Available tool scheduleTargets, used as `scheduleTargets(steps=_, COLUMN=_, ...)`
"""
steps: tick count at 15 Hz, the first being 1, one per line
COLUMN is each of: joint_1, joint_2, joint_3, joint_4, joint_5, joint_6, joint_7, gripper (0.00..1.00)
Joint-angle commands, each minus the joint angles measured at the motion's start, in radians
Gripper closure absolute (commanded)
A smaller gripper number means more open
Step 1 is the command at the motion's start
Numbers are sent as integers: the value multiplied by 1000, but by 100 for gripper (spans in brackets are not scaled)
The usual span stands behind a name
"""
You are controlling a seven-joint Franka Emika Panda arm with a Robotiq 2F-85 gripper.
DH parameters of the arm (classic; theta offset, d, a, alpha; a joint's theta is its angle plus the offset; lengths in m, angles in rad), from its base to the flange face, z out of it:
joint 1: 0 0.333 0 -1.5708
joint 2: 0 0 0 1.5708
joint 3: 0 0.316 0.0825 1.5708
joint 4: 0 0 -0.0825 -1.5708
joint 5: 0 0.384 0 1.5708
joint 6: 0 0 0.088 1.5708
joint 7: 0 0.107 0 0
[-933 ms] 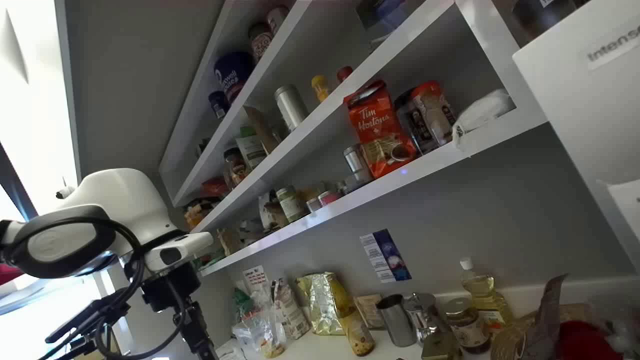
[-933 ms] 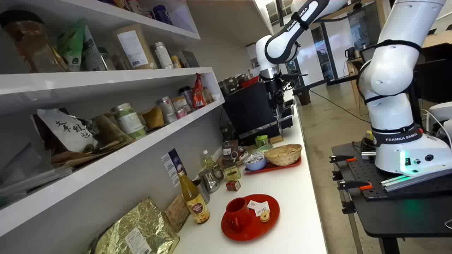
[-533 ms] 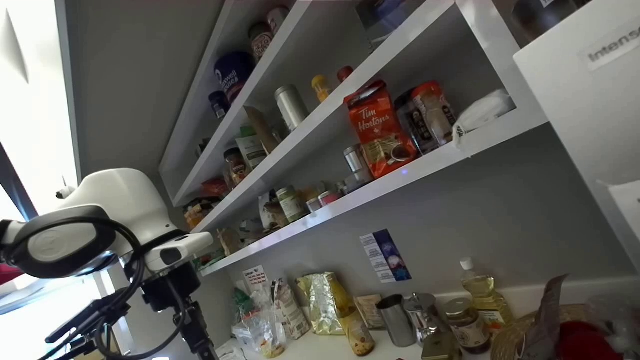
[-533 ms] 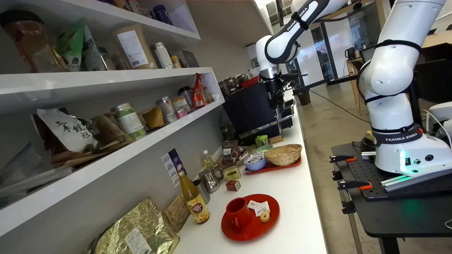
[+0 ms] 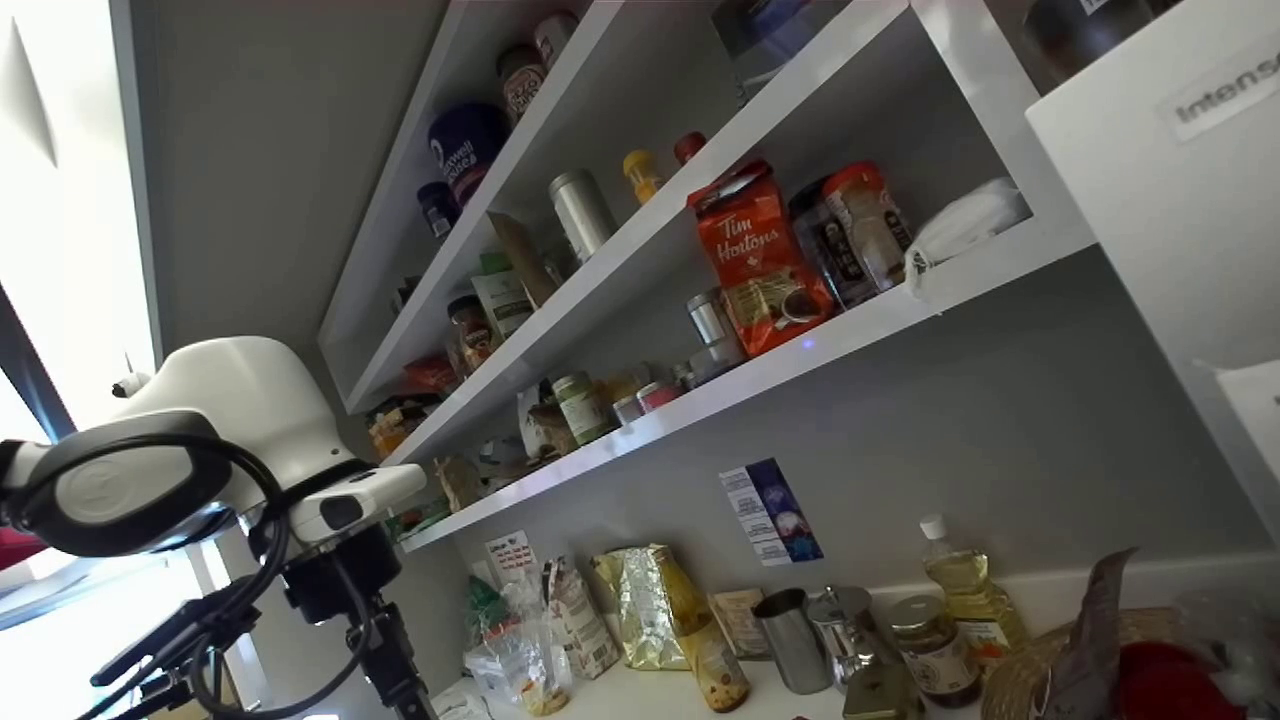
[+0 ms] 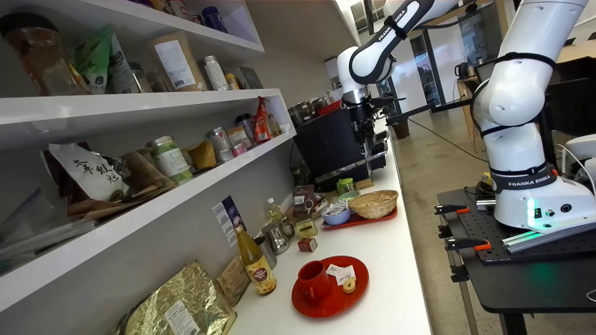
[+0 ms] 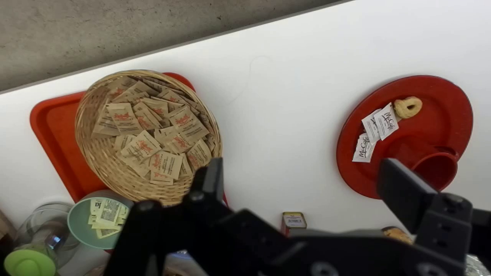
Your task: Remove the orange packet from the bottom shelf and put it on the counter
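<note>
One spread hand, open counter below, orange packet near shelf edge

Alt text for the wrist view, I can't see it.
The gripper hangs open and empty over the white counter. At picture left, a wicker basket of sachets sits on a red tray; at right, a red plate holds a mug.

Wrist view: gripper blurred & cut off at btm edge, hiding pt of red mug & small red box; green lid cropped too. In an exterior view, "Intense" label runs off R edge, dark jar partly behind red-lidded jar; counter cropped in both exterior views; in an exterior view, print on orange pkt too small to read.
</note>
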Motion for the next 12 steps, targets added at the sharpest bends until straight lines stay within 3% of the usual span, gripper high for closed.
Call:
scheduleTargets(steps=1, joint_1=-8, joint_2=1, joint_3=7, joint_4=2, joint_5=5, joint_6=-2, joint_7=-4, gripper=0)
scheduleTargets(steps=9, joint_1=-8, joint_2=1, joint_3=7, joint_4=2, joint_5=5, joint_6=-2, joint_7=-4, gripper=0)
scheduleTargets(steps=12, joint_1=-5, joint_2=58, joint_3=14, joint_4=13, joint_5=7, joint_6=74, joint_7=20, gripper=0)
